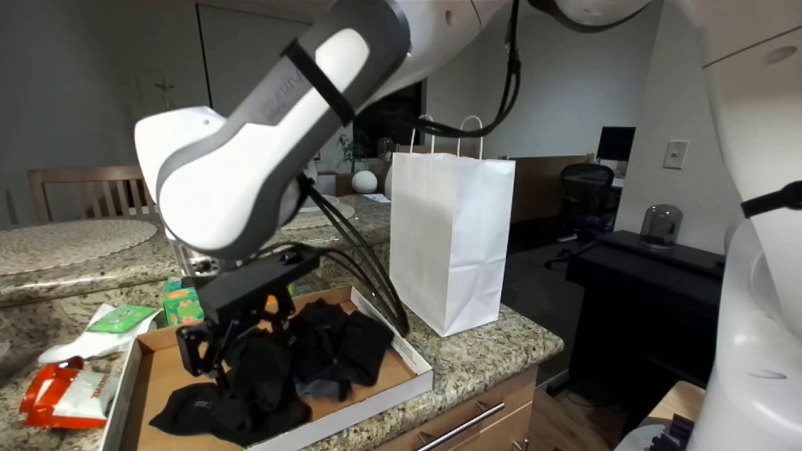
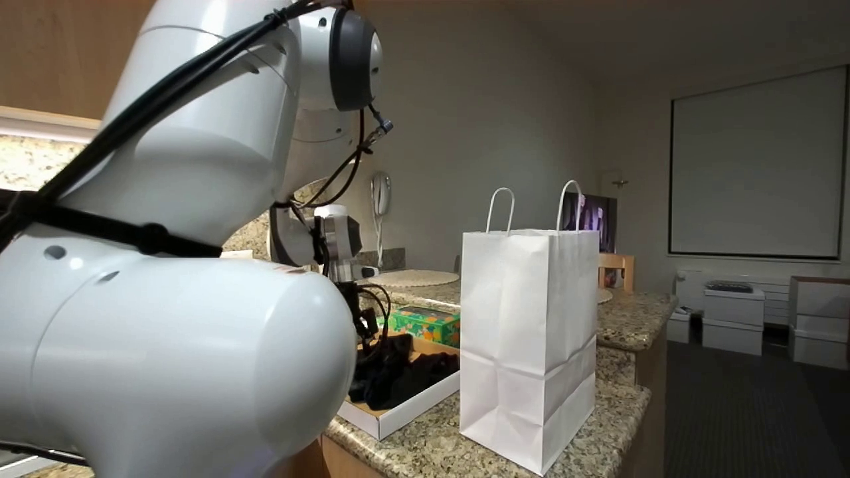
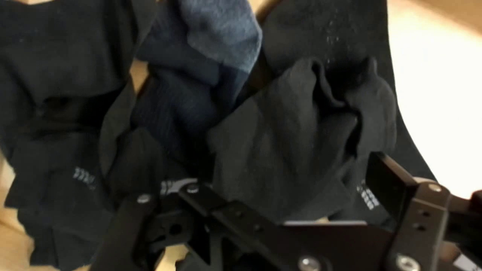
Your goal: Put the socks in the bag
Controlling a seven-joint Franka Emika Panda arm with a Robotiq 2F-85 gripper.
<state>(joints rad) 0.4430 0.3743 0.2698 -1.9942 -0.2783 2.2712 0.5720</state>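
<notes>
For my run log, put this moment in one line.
gripper: open, over socks, contact unclear | socks: in cardboard tray | bag: upright on counter, inside hidden

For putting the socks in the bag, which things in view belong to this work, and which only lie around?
For the work:
dark socks
white bag
end effector
cardboard tray holding the socks

Only lying around:
green packet
red-and-white packet
patterned box
placemats

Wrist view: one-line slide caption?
Open hand over dark socks jumbled in a cardboard tray, one sock part blue-grey; whether hand and socks touch is unclear.
</notes>
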